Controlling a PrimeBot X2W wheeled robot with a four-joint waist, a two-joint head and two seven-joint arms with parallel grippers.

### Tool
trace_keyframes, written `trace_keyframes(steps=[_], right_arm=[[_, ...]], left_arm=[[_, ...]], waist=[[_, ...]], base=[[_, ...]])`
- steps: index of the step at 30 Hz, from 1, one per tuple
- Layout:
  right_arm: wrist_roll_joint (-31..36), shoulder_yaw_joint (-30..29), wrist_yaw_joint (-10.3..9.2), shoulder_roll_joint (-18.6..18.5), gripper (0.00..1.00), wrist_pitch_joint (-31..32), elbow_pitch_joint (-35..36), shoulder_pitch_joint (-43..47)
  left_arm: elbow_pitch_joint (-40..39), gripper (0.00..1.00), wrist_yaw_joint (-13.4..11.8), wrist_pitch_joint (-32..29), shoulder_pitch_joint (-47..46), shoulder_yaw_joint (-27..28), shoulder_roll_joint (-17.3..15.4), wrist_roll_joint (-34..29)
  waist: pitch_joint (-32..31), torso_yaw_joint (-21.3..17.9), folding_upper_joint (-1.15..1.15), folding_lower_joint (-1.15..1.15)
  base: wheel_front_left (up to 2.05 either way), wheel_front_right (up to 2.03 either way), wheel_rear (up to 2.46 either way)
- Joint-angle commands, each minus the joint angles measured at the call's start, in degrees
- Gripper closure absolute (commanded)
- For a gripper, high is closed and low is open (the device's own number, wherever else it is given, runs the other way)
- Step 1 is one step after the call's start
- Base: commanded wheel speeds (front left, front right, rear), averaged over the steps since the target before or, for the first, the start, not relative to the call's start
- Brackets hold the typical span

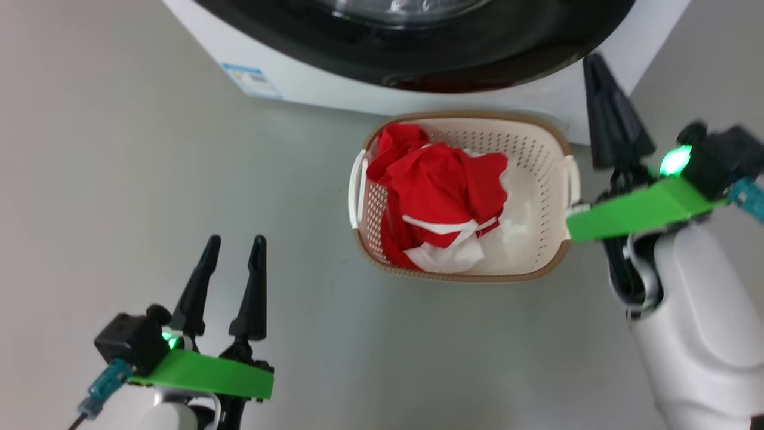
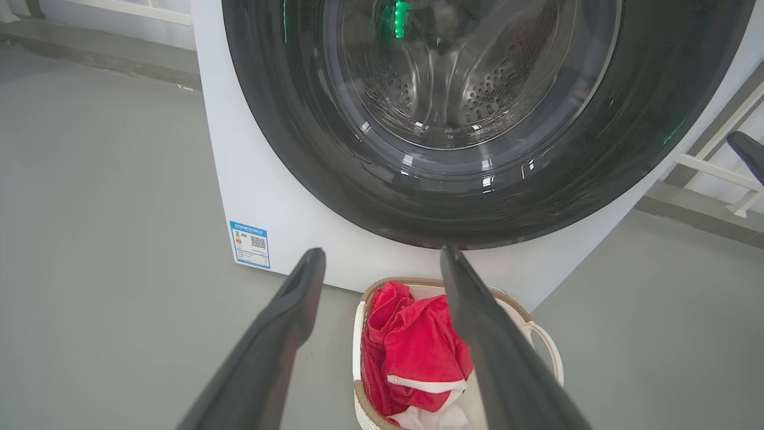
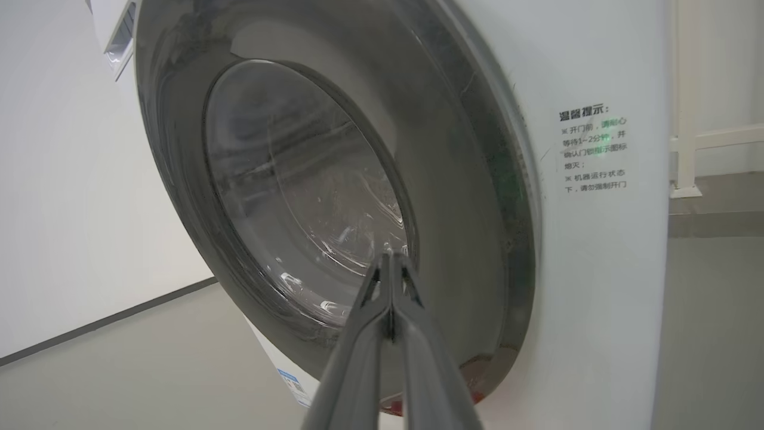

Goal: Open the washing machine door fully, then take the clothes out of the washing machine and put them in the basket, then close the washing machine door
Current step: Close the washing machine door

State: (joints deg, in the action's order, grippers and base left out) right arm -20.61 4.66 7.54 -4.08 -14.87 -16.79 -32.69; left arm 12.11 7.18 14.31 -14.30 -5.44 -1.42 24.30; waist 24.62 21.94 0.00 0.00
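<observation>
Door: the washing machine door [image 2: 489, 203] is lying flat against the front of the washing machine [image 2: 268, 191]. Its round glass bulge is facing straight out into the room, and the holed steel drum is showing through the glass.
Basket axis: the basket [image 1: 537, 149] is standing upright on the grey floor [image 1: 119, 209] just in front of the machine's base, at 6 o'clock from the door in the head view. Its long axis is running from 9 to 3 o'clock, with a handle sticking out at each end.
Basket contents: the clothes [image 1: 441, 191] are lying bunched in the 9 o'clock half, red with white stripes and a white patch spilling towards 6 o'clock. The 3 o'clock half is showing bare cream bottom.
Blue label: a blue label [image 1: 252, 79] is sitting low on the machine's front, at 10 o'clock from the basket; its print is coming out too small to read.
Notice: a printed notice [image 3: 592, 149] is sitting at 3 o'clock from the door in the right wrist view. It is headed "温馨提示", with smaller Chinese lines running beneath.
Left gripper: the left gripper [image 1: 236, 240] is hanging over the floor at 7 o'clock in the head view, well apart from the basket. Its fingers are spread wide on nothing and pointing to 12 o'clock.
Right gripper: the right gripper [image 1: 594, 63] is hovering at 2 o'clock from the basket, its fingers pressed together on nothing and pointing to 12 o'clock. The tips are sitting close to the door's black rim; whether they are touching it I cannot tell.
</observation>
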Motion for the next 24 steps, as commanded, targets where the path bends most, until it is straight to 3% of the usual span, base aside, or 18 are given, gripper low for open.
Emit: trace_keyframes(steps=[1, 6, 7, 24], right_arm=[[-0.49, 1.56, -0.05, 1.20, 0.73, -0.13, 1.70, 1.80], [-0.94, 2.42, -0.05, 1.20, 0.21, -0.13, 1.30, 7.51], [-1.04, 2.51, -0.05, 1.20, 0.03, -0.13, 1.20, 8.51], [-2.46, 0.09, -0.05, 1.20, 0.00, -0.13, 3.42, 25.14]], left_arm=[[-0.85, 0.00, 0.31, 0.69, 1.31, 2.26, -1.71, -0.71], [-0.56, 0.00, 0.31, 0.69, 3.39, 2.61, -2.61, -1.53], [-0.53, 0.00, 0.31, 0.69, 3.82, 2.68, -2.83, -1.65], [-0.87, 0.00, 0.31, 0.69, 10.70, 3.51, -6.35, -3.34]], waist=[[-2.88, -2.32, 0.00, 0.00], [-6.08, -3.94, 0.00, 0.00], [-6.70, -4.27, 0.00, 0.00], [-16.04, -9.26, 0.00, 0.00]], base=[[0.00, 0.00, 0.00], [0.00, 0.00, 0.00], [0.00, 0.00, 0.00], [0.00, 0.00, 0.00]])
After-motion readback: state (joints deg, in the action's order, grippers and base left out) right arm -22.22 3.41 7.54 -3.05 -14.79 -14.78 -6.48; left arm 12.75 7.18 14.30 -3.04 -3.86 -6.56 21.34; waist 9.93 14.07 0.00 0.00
